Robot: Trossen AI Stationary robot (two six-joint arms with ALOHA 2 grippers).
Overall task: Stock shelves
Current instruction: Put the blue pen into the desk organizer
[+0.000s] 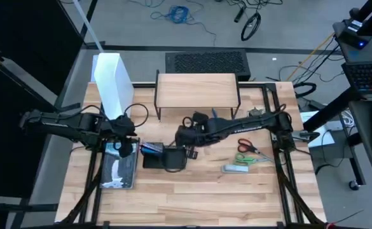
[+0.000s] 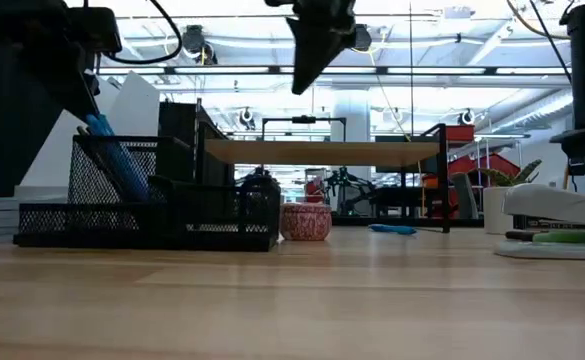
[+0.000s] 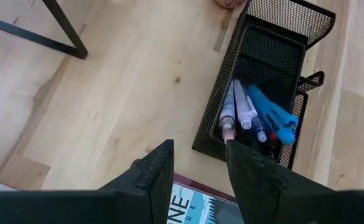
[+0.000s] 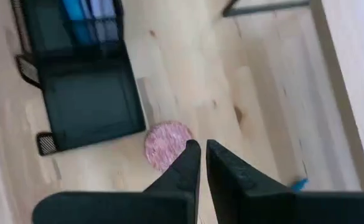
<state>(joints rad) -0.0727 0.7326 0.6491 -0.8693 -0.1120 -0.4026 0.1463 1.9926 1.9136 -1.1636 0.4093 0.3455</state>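
Note:
The shelves [image 1: 197, 88], a low light-wood riser on thin black legs, stand at the table's far middle; their top [image 2: 322, 152] is bare. My left gripper [image 3: 198, 167] hovers open over a magazine, just left of a black mesh organizer [image 3: 266, 74] holding blue and white pens [image 3: 256, 118], with nothing between its fingers. My right gripper [image 4: 202, 163] hangs shut and empty high above the table [image 2: 317, 45], over a small pink round thing [image 4: 165, 143] that sits on the wood beside the organizer [image 1: 163, 156], in front of the shelves.
A tall white file box [image 1: 112, 83] stands at the far left. A magazine [image 1: 119, 170] lies under my left gripper [image 1: 127, 146]. Scissors [image 1: 249, 149] and a stapler [image 1: 236, 168] lie to the right. A small blue thing [image 2: 392, 229] lies under the shelves.

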